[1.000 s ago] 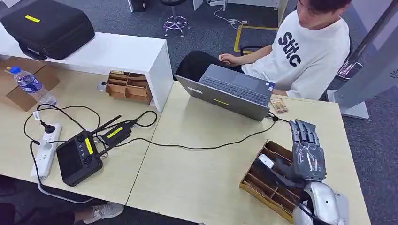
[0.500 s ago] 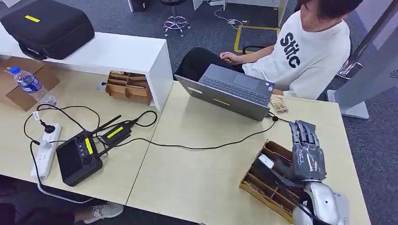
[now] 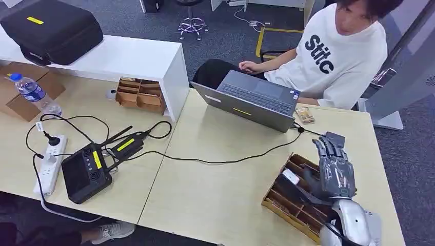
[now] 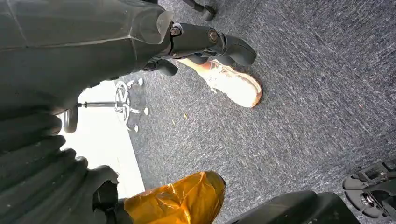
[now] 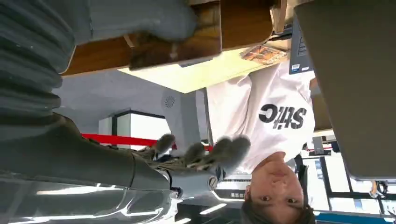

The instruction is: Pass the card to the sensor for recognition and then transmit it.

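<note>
One robot hand, the right hand [image 3: 336, 173], hangs over the near right corner of the pale worktop [image 3: 215, 197]. Its fingers [image 3: 331, 149] are stretched out and spread apart, and they hold nothing. They point toward the far edge of the worktop. Under the hand sits a wooden tray [image 3: 279, 204] with many small boxes in it. The tray lies tilted, close to the near edge. The small white top of the black wrist camera mount is over the tray on the side away from the right edge, just beside the thumb.

Just past the fingertips, nearer the far edge, lies a small dark flat thing [image 3: 336, 137]. It is too small to tell what it is.

One grey laptop [image 3: 254, 100] stands open at the far edge of the worktop. A thin black cable [image 3: 215, 161] runs from it across the worktop. A person [image 3: 333, 56] in a white shirt sits behind the far edge with a hand on the laptop.

In the right wrist view the thumb [image 5: 154, 21] is over the brown tray and the other fingers are apart in the air.

The left hand [image 4: 42, 182] hangs down over grey carpet. I cannot tell if its fingers are loose or clenched
</note>
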Available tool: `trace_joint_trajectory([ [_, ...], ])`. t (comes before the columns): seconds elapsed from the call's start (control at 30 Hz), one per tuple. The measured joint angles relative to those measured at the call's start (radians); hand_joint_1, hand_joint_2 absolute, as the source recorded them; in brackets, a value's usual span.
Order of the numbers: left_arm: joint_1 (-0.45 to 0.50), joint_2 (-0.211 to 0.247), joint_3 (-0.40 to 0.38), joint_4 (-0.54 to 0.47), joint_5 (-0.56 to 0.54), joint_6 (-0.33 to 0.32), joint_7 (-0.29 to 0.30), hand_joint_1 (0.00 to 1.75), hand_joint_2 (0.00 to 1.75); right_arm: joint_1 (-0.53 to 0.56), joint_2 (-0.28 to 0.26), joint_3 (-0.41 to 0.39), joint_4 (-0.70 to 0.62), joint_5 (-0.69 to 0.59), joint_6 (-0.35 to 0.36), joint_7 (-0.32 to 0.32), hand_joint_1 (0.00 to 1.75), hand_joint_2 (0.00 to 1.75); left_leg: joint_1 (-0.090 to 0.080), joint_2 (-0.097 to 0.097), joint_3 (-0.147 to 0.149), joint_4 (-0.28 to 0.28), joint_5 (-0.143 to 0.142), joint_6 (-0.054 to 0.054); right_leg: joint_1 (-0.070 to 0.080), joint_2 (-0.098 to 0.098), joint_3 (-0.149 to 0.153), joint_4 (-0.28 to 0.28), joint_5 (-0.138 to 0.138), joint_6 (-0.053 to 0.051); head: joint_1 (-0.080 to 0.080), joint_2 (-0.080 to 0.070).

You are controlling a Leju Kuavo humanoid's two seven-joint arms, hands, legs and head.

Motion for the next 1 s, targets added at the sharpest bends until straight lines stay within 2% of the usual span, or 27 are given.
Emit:
trace_joint_trajectory([
  [0.07,0.0,0.0,0.0,0.0,0.0,0.0,0.0,0.0,1.75,0.0,0.0,0.0,0.0,0.0,0.0,-0.001,1.68,1.75,0.0,0.0,0.0,0.0,0.0,0.0,0.0,0.0,0.0,0.0,0.0,0.0,0.0,0.0],
  [0.17,0.0,0.0,0.0,0.0,0.0,0.0,0.0,0.0,1.75,0.0,0.0,0.0,0.001,0.0,0.0,-0.001,1.75,1.75,0.0,0.0,0.0,0.0,0.0,0.0,0.0,0.0,0.0,0.0,0.0,0.0,0.0,0.0],
  [0.9,0.0,0.0,0.0,0.0,0.0,0.0,0.0,0.0,1.75,-0.001,0.0,-0.001,0.004,0.0,0.007,-0.007,1.75,1.75,0.0,0.0,0.0,0.0,0.0,0.0,0.0,0.0,0.0,0.0,0.0,0.0,0.0,0.0],
  [0.93,0.0,0.0,0.0,0.0,0.0,0.0,0.0,0.0,1.75,-0.001,0.0,-0.001,0.004,0.0,0.007,-0.007,1.69,1.75,0.0,0.0,0.0,0.0,0.0,0.0,0.0,0.0,0.0,0.0,0.0,0.0,0.0,0.0],
  [0.97,0.0,0.0,0.0,0.0,0.0,0.0,0.0,0.0,1.75,-0.001,0.0,-0.001,0.004,0.0,0.007,-0.007,0.7,1.75,0.0,0.0,0.0,0.0,0.0,0.0,0.0,0.0,0.0,0.0,0.0,0.0,0.0,0.0],
  [1.0,0.0,0.0,0.0,0.0,0.0,0.0,0.0,0.0,1.75,-0.001,0.0,-0.001,0.004,0.0,0.007,-0.007,0.19,1.75,0.0,0.0,0.0,0.0,0.0,0.0,0.0,0.0,0.0,0.0,0.0,0.0,0.0,0.0],
])
